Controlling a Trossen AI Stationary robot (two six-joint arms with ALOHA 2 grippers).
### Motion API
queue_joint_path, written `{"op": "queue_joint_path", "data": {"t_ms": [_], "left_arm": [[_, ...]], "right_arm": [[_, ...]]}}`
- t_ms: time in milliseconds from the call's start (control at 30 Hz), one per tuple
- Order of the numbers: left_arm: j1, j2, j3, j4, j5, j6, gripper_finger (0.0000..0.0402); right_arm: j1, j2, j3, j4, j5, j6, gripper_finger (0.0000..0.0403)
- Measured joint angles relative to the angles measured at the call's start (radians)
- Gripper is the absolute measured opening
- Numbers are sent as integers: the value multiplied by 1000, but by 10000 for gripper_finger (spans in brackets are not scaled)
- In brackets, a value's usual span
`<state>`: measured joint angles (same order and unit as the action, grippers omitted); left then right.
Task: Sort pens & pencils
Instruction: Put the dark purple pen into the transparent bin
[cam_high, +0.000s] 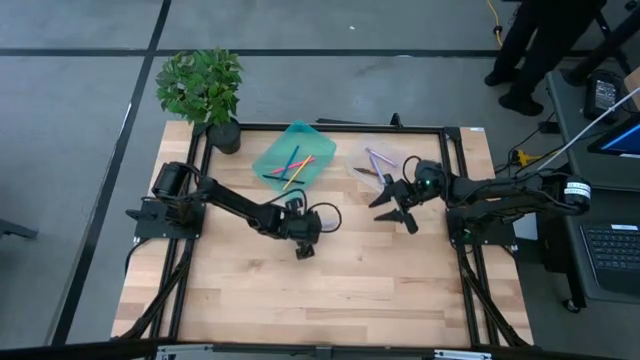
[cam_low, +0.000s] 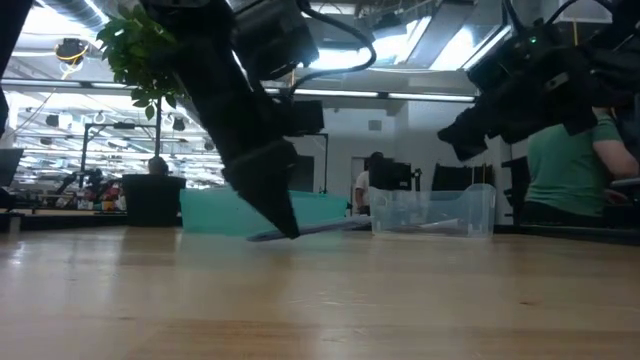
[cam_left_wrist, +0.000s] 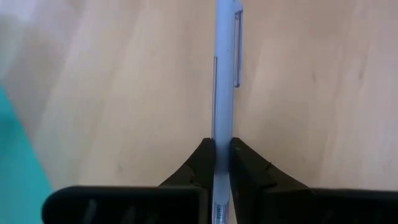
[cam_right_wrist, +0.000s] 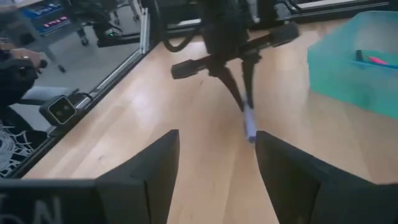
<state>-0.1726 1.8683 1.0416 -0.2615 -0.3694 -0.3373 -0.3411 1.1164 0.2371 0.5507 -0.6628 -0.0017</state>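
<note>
A pale wooden worktop (cam_high: 330, 285) framed in black rails sits on a grey floor, with a potted plant (cam_high: 205, 92) at its far left corner and a person in a green top (cam_low: 570, 165) visible in the lit room beyond. At the back stand a teal tray (cam_high: 268, 160) holding pink, yellow and blue pencils (cam_high: 293, 166) and, to its right, a clear tray (cam_high: 362, 152) holding lavender and dark pens (cam_high: 378, 164). The left arm reaches from the left edge toward the centre, its left end effector (cam_high: 304, 249) tipped down to the wood and clenched on a lavender pen (cam_left_wrist: 224, 81), which runs out straight from between the fingertips and is held just off the boards. The right arm stretches in from the right, its right end effector (cam_high: 394, 209) spread wide and holding nothing, hanging above the worktop near the clear tray.
</note>
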Motion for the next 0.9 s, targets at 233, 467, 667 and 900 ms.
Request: {"op": "queue_joint_path", "data": {"t_ms": [233, 467, 667, 900], "left_arm": [[12, -14, 1, 35, -22, 59, 22], [22, -144, 2, -2, -29, 121, 22], [1, -239, -26, -6, -66, 138, 22], [-59, -361, -175, 150, -153, 112, 22]], "right_arm": [[62, 0, 0, 23, 138, -3, 211], [93, 0, 1, 80, 163, -32, 211], [96, 0, 1, 69, 172, -46, 211], [96, 0, 1, 60, 174, -82, 211]]}}
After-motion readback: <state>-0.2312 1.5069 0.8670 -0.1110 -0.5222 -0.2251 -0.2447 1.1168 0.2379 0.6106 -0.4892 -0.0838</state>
